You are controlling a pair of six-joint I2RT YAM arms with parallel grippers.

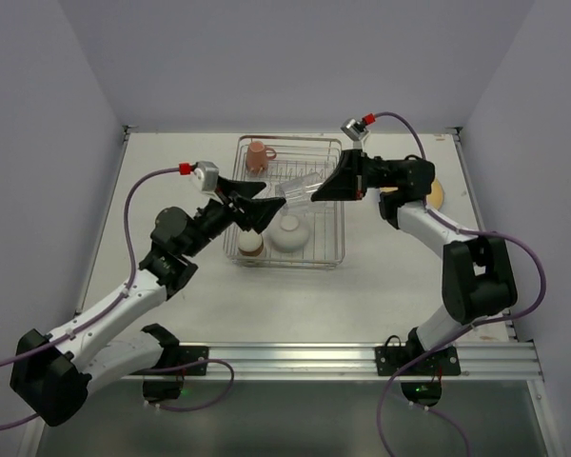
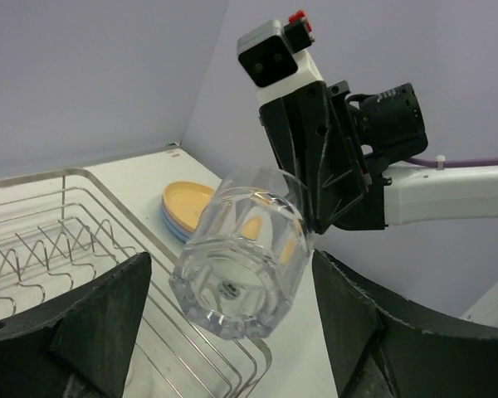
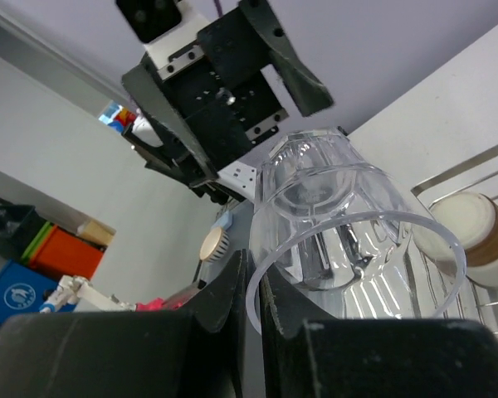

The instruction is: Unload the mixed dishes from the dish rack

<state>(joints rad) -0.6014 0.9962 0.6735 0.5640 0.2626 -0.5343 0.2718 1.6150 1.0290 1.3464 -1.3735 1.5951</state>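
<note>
Top external, near edge: the table (image 1: 171, 200) is running bare from the metal rail at 6 o'clock up to the dish rack (image 1: 285, 264), with open surface lying on both flanks of the rack.
Rack front: the white bowl (image 1: 290, 231) is sitting at the rack's 6 o'clock, and the small brown cup (image 1: 251, 244) is sitting just beside it at 7 o'clock.
Glass: the clear glass (image 1: 300, 190) is hanging tilted above the rack's middle, clear of the wires, its base pointing toward 9 o'clock and its mouth toward 3 o'clock.
Left gripper (image 1: 269, 202): it is reaching in from 8 o'clock with its fingers (image 2: 91, 332) standing apart either side of the glass's base, a gap showing on each side.
Right gripper (image 1: 319, 195): it is coming in from 3 o'clock and pinching the glass's rim, its jaws clamped together on the wall.
Rack far corner: the salmon-pink mug (image 1: 258, 155) is sitting at 11 o'clock.
Plates: the stack of plates (image 2: 187, 207) is lying on the table outside the rack at its 3 o'clock, yellow-orange on top, near the right wall.
Walls: they are closing the table in at 9, 12 and 3 o'clock.
</note>
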